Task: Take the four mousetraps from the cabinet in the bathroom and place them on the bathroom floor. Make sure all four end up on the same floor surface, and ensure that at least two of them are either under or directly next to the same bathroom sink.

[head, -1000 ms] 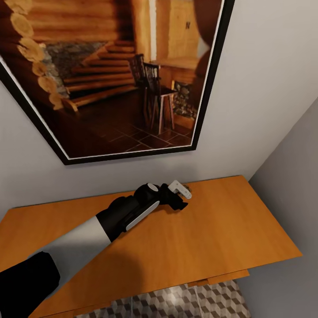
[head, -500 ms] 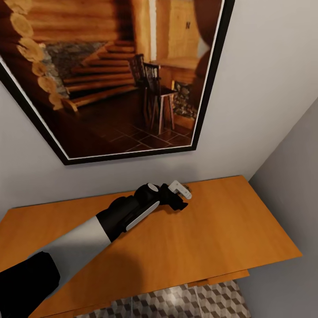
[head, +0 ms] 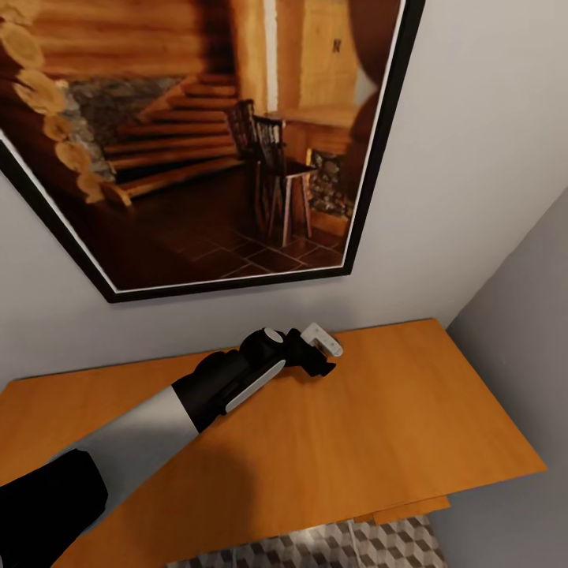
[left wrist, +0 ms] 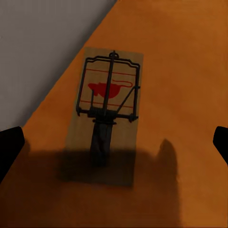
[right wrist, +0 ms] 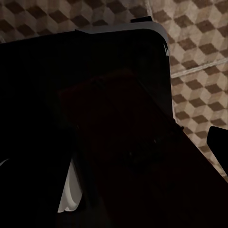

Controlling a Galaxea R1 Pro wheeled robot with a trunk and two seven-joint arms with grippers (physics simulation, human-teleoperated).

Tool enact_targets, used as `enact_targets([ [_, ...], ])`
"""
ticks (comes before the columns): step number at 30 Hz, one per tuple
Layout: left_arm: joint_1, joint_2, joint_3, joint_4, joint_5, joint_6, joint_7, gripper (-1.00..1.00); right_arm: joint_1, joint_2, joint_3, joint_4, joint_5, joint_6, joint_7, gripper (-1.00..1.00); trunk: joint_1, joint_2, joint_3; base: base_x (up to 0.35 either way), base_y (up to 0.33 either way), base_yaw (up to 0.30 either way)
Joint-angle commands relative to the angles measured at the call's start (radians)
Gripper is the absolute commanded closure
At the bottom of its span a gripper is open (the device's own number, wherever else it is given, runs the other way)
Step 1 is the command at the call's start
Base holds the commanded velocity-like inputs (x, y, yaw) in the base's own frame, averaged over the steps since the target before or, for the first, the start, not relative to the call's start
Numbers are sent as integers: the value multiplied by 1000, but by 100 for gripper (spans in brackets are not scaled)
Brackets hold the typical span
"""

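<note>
One mousetrap (left wrist: 107, 118), a small wooden board with dark wire and a red mouse print, lies flat on the orange cabinet (left wrist: 190, 71) top, close to the grey wall. My left gripper (left wrist: 114, 145) hangs open over it, with its dark fingertips (left wrist: 9, 147) far apart on either side and not touching the trap. From the head view, the left gripper (head: 325, 353) reaches to the back of the cabinet (head: 410, 410) near the wall and covers the trap. In the right wrist view, one dark fingertip (right wrist: 219, 142) sits at the picture's edge over the bathroom floor (right wrist: 199, 61).
A large framed picture (head: 205, 142) of a log-cabin room hangs on the wall above the cabinet. A grey side wall (head: 521, 331) closes in on the cabinet's right end. Cube-patterned tiles (head: 355, 544) show below its front edge. A dark bulk of my own body (right wrist: 71, 118) blocks most of the right wrist view.
The whole head picture has shifted slightly, so the camera moved. The left arm holds the same pose over the cabinet top.
</note>
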Motion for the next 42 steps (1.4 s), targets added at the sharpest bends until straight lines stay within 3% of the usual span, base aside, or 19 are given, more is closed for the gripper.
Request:
enact_targets([
  [1,-1,0,0,-1,-3,4,-4,-100,-1,0,6,2,-11,-5,5,100,1,-2,-1,37,-5,0],
  [42,-1,-4,-11,-1,-2,4,-4,-100,-1,0,6,2,-11,-5,5,100,1,-2,-2,2,0,0],
])
